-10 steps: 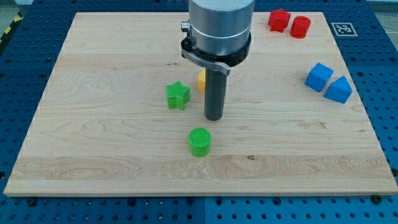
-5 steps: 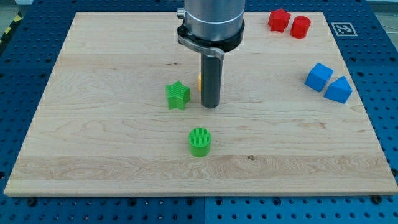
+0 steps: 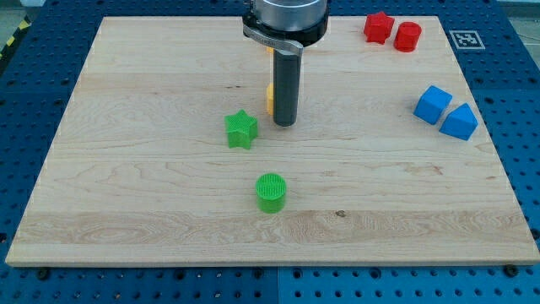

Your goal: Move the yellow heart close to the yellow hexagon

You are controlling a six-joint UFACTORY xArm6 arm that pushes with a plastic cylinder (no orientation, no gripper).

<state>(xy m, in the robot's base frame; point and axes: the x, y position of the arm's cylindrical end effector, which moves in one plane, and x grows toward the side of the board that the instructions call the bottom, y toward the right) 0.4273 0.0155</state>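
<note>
My tip [image 3: 284,124] rests on the board just right of the green star [image 3: 241,129]. A yellow block [image 3: 270,99] shows only as a thin sliver at the rod's left edge, just above the tip; its shape is hidden. Another bit of yellow [image 3: 269,50] peeks out at the left under the arm's collar near the view's top; the rod hides the rest. I cannot tell which one is the heart and which the hexagon.
A green cylinder [image 3: 271,192] lies below the tip. A red star [image 3: 379,27] and red cylinder [image 3: 407,36] sit at the top right. Two blue blocks [image 3: 433,103] [image 3: 460,122] sit at the right edge of the wooden board [image 3: 126,186].
The rod has moved toward the view's top and slightly left, from below the yellow block to right beside it. The yellow sliver has shifted up with it. The other blocks have not moved.
</note>
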